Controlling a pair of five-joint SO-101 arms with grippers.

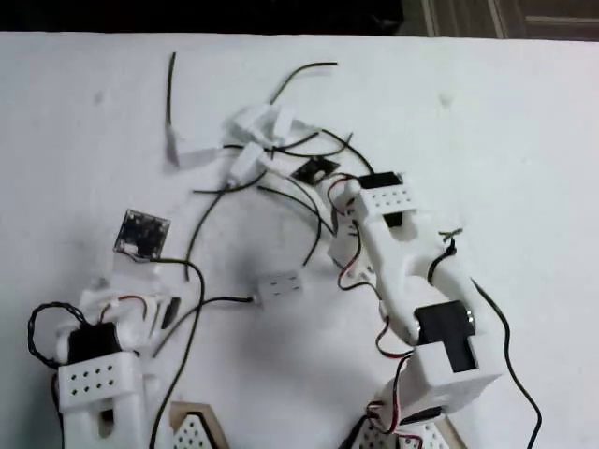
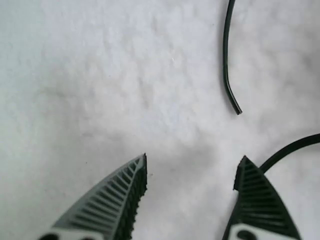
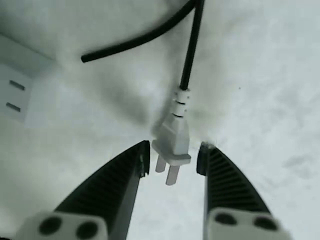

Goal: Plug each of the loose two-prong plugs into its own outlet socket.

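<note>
the right gripper [image 3: 173, 154] has its jaws spread either side of a white plug [image 3: 174, 136]. the left gripper [image 2: 192, 167] has its jaws spread over the table [image 2: 125, 75].

White table [image 1: 524, 112] with loose black cords [image 1: 169, 94], white plugs [image 1: 245, 161], outlet blocks.

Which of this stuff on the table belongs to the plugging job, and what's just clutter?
Job:
- two-prong plug between the open fingers of the right gripper
- outlet socket near it
- socket block mid-table
- pile of plugs and cords farther back

Lying about:
- nothing else
</note>
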